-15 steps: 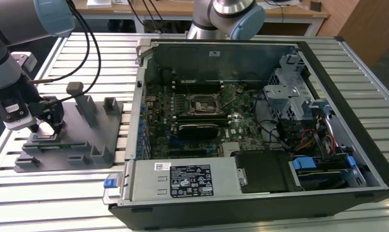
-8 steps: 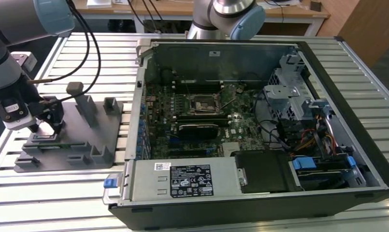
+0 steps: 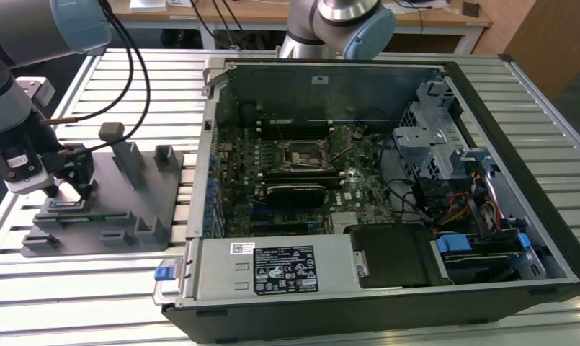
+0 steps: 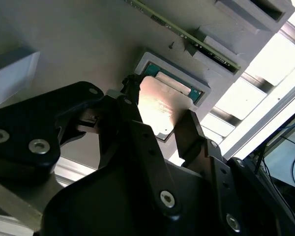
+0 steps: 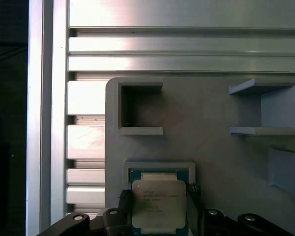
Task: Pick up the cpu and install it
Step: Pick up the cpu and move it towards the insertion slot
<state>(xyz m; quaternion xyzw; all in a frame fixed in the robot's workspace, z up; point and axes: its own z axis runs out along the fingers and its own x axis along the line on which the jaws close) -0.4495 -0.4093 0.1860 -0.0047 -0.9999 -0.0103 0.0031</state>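
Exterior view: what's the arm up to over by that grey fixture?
The arm's end effector is down at the grey fixture on the exterior view's left, beside the open computer case. In both wrist views it is right at the cpu, which is at its pocket on the fixture, not yet in the case.

On the tabletop point(image 3: 78, 288) the holder block point(image 3: 126, 223) lies at the exterior view's left and the PC case point(image 3: 367, 321) just beside it at the right, w/ the socket point(image 3: 302, 153) near the case's middle. The cpu point(image 5: 159, 204) sits in a recess of the block, between the fingers of the tool point(image 5: 159, 195), which touch 2 opposite sides.
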